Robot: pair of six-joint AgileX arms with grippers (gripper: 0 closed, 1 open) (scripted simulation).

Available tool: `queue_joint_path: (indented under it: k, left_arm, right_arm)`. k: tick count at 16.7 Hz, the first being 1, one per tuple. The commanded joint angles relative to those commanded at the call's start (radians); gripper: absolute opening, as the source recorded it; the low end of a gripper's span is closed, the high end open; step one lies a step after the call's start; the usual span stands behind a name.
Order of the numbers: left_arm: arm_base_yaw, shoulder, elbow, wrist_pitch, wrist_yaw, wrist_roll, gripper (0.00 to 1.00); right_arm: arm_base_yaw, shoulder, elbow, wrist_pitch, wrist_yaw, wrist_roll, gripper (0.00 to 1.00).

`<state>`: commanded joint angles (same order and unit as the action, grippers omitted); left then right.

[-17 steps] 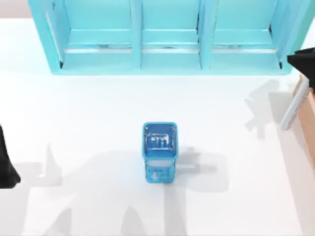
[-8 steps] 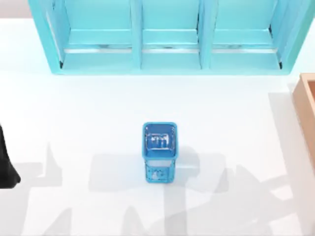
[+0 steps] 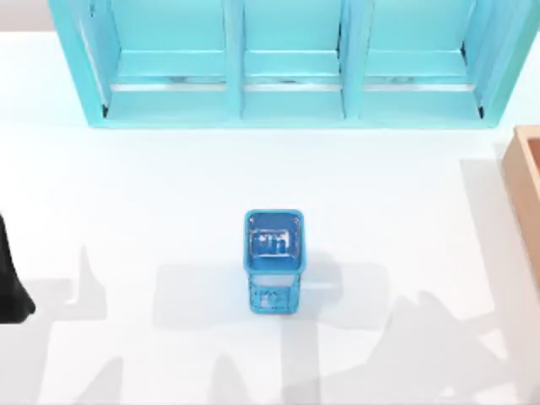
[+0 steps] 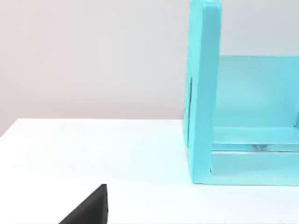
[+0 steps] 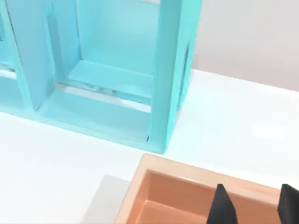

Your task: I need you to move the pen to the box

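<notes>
The box [image 3: 525,181] sits at the table's right edge, light tan and wood-coloured with thick straight walls, just below the cyan shelf unit [image 3: 287,63]. The right gripper [image 5: 254,205] hangs over its open inside, fingers spread apart with nothing between them. A blue cup [image 3: 274,260] stands mid-table. The left arm [image 3: 10,278] rests parked at the left edge.

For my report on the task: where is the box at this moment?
The box sits at the table's right edge in the top view, just below the cyan shelf unit; the right gripper hovers over it.
</notes>
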<state>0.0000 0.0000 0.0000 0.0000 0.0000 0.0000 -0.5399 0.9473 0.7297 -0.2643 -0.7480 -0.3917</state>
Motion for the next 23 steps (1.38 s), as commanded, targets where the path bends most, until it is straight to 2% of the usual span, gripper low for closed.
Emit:
queue_joint_path:
  k: [3, 9, 14, 23]
  left_arm:
    - [0.0, 0.0, 0.0, 0.0, 0.0, 0.0, 1.0]
    - [0.0, 0.0, 0.0, 0.0, 0.0, 0.0, 1.0]
    - [0.0, 0.0, 0.0, 0.0, 0.0, 0.0, 1.0]
    - [0.0, 0.0, 0.0, 0.0, 0.0, 0.0, 1.0]
  right_arm:
    - [0.025, 0.037, -0.036, 0.067, 0.015, 0.013, 0.0]
    - [0.102, 0.125, -0.156, 0.33, 0.088, 0.061, 0.0]
    - [0.112, 0.136, -0.176, 0.36, 0.104, 0.068, 0.0]
    - [0.112, 0.136, -0.176, 0.36, 0.104, 0.068, 0.68]
